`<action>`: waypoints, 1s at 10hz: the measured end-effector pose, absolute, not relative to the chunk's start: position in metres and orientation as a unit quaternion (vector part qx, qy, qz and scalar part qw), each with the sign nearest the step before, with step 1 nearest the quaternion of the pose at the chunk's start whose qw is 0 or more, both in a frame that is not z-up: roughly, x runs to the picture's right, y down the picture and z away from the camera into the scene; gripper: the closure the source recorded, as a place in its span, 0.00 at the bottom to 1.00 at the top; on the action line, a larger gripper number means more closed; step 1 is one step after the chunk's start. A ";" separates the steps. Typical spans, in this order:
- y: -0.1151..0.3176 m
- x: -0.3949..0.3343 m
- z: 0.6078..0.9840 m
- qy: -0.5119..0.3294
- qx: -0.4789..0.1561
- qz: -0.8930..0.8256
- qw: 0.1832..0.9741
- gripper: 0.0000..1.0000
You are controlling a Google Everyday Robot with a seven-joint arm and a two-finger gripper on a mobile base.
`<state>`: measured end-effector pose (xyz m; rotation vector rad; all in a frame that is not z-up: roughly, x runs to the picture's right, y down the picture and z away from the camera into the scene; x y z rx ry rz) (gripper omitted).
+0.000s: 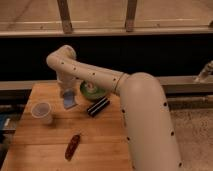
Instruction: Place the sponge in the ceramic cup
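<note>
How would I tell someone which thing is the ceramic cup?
On the wooden table, look near its left edge, left of the gripper holding the blue sponge. The ceramic cup stands there: off-white, handle-less, unlike the green bowl and black bar.

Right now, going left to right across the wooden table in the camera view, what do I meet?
Off-white ceramic cup → light-blue soft sponge, held by the shut gripper just above it → green bowl. Left out, since they overlap those sideways: red-brown elongated item, black ridged bar.
</note>
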<state>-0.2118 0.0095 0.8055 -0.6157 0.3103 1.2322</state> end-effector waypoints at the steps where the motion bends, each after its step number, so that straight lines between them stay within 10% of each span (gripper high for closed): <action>1: -0.006 -0.219 0.801 0.130 -0.277 0.563 0.768 0.86; 10: -0.028 -0.267 0.767 0.058 -0.277 0.520 0.806 0.86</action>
